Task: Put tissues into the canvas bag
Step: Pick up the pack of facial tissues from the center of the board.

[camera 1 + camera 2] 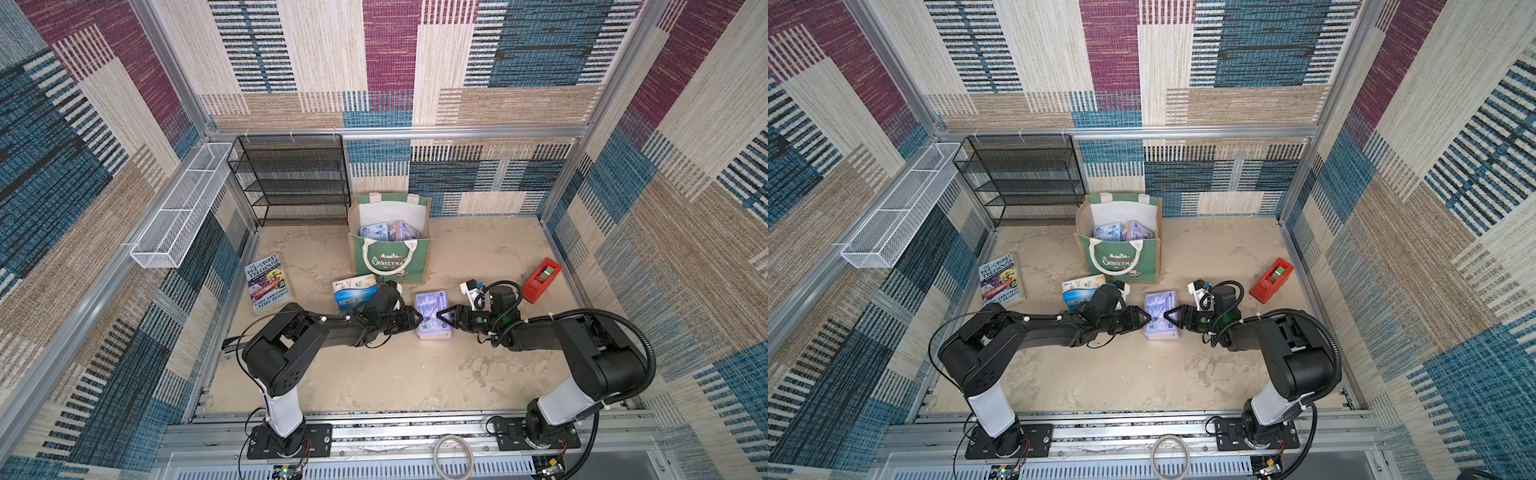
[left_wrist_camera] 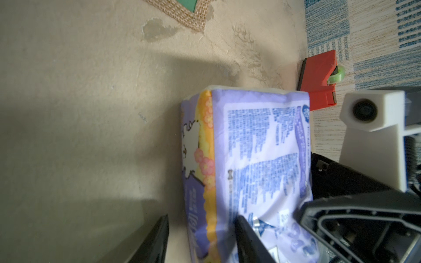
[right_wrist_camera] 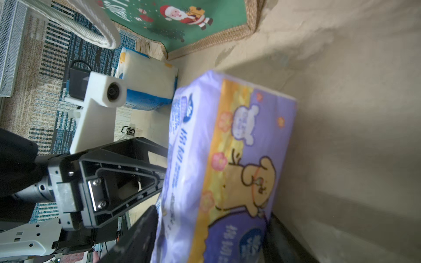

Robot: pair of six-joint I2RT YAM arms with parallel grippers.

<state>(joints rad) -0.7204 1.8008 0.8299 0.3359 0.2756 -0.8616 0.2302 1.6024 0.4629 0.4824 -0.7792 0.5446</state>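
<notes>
Left pincer part-open at the lavender pack's left end, one jaw over its top face; clamped or not, cannot tell. Pack on tabletop, just before canvas bag. Likely light, squashy, slick wrap: grip across narrow width. Right pincer wide, flanking right end, apparently unclamped. Both forearms low, reaching inward.

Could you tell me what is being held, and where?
The lavender pack: left tool straddles its left edge; right tool straddles the right edge, grip uncertain.
</notes>
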